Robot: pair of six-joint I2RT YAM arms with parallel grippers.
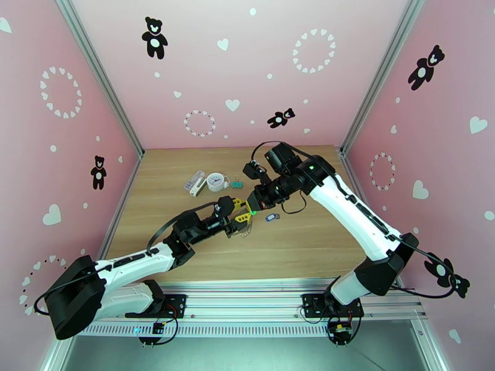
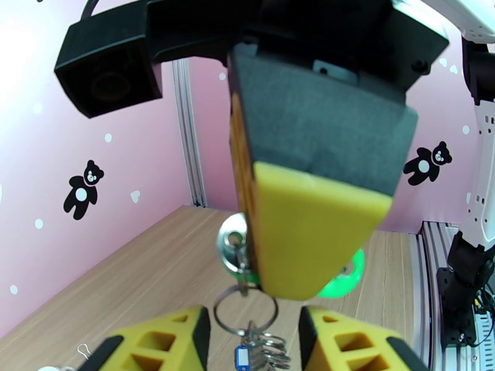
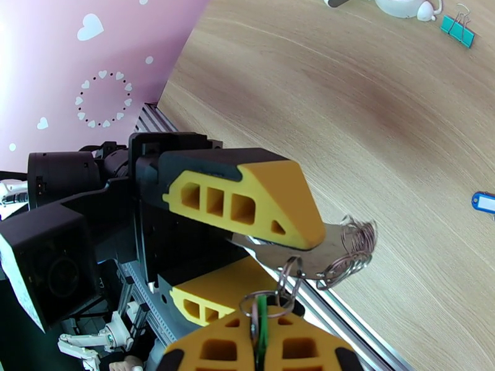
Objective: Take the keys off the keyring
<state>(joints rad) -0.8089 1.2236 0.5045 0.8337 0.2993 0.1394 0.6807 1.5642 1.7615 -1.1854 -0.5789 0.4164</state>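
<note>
Above the wooden table my two grippers meet tip to tip. My left gripper is open by the keyring's flat silvery metal piece, from which small wire rings and a short chain hang. The green-headed key is edge-on between my right gripper's shut fingers, still linked to a ring. In the left wrist view the right gripper's finger blocks the middle, with the green head peeking out behind it. The blue-headed key lies loose on the table to the right.
A round white clock, a teal binder clip and a pale flat object lie at the back of the table. Pink walls close in three sides. A metal rail runs along the near edge.
</note>
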